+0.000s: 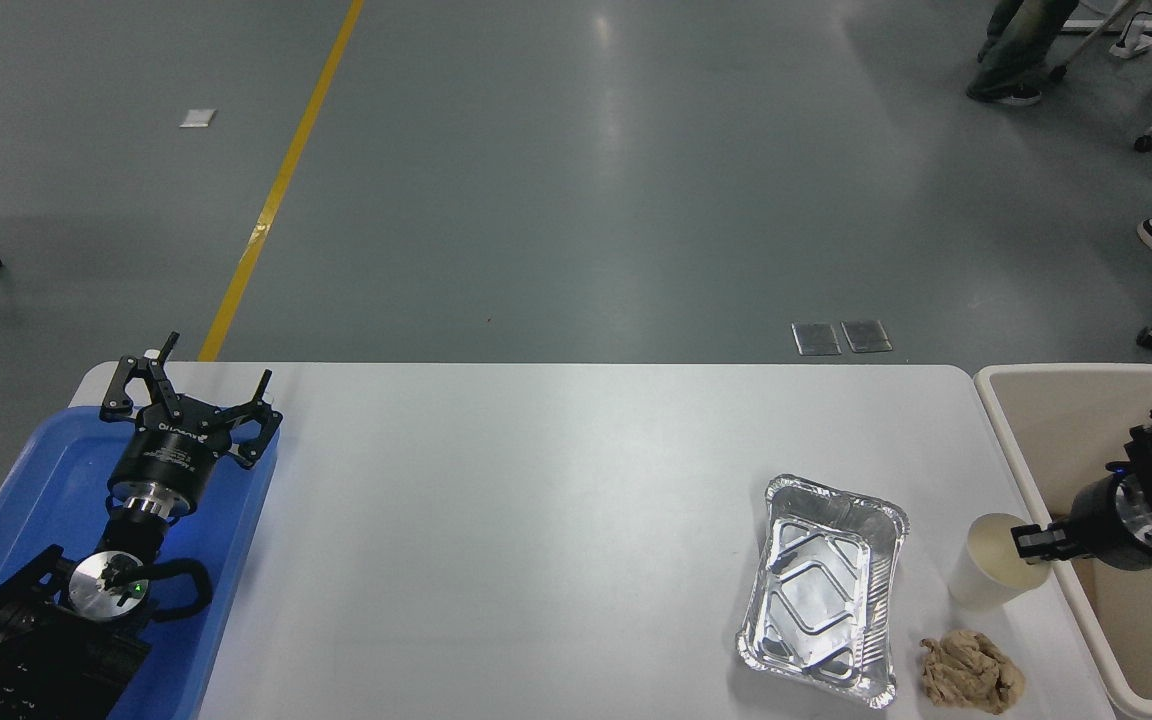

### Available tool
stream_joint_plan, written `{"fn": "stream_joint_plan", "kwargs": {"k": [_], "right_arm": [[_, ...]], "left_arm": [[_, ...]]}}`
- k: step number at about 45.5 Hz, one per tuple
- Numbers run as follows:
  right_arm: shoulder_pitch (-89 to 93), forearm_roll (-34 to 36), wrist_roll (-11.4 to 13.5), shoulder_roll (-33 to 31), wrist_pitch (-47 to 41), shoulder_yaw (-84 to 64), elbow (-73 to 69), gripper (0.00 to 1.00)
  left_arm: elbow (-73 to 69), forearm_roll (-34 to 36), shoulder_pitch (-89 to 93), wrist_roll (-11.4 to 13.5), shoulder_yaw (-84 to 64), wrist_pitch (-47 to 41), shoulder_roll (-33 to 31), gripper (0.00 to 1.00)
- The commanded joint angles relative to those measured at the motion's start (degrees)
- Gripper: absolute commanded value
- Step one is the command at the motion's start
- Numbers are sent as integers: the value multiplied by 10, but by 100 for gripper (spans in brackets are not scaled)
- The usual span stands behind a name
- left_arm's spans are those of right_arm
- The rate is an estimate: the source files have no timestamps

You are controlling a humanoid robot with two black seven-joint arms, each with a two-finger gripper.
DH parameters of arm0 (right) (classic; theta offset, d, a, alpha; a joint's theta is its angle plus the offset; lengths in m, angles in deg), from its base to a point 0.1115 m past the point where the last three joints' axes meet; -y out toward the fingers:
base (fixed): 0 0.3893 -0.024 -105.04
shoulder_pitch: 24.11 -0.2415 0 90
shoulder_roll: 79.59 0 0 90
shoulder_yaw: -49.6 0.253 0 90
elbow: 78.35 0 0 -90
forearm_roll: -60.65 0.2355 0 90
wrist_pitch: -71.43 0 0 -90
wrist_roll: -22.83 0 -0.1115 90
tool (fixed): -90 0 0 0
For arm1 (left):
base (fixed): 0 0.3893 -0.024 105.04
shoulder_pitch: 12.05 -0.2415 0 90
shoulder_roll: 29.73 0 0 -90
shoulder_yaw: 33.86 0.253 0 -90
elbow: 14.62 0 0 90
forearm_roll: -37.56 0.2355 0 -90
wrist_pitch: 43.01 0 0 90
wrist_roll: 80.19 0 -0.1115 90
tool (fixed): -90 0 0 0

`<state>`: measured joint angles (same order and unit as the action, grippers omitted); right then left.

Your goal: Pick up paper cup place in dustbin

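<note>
The right gripper (1031, 542) has its black fingers pinched on the rim of the paper cup (992, 574), a smooth white tapered cup standing between the ribbed foil tray (822, 589) and the beige plastic dustbin (1011, 440). A crumpled brown wad (970, 671) lies nearby. The left gripper (191, 385) rests splayed open over the blue tray (31, 478).

White table (536, 500), carrying a foil tray (822, 590), a paper cup (994, 576) and a crumpled brown paper wad (970, 672) at the right end. Cup upright, at the tips of the right gripper (1031, 543); tray just beyond the cup from it; wad nearer the camera than its tips. Blue tray (36, 480) under the left gripper (191, 385), far end.
</note>
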<state>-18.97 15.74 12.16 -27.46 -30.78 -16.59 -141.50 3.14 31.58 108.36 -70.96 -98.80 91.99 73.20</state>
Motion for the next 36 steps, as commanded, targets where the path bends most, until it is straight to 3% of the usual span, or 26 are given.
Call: {"fn": "stream_joint_plan", "kwargs": {"k": [1,18,36], "right_arm": [[-147,-15,0,-40,-4,-104,-73,0],[-588,-13,-9,11,-76,-329,-285,0],[-637,-9,-6,17,-105,-341,-290,0]], "left_arm": [[1,0,0,-2,1,0,1,99],[1,0,1,-2,1,0,2,99],[1,1,0,-2,0,0,3,99]]}}
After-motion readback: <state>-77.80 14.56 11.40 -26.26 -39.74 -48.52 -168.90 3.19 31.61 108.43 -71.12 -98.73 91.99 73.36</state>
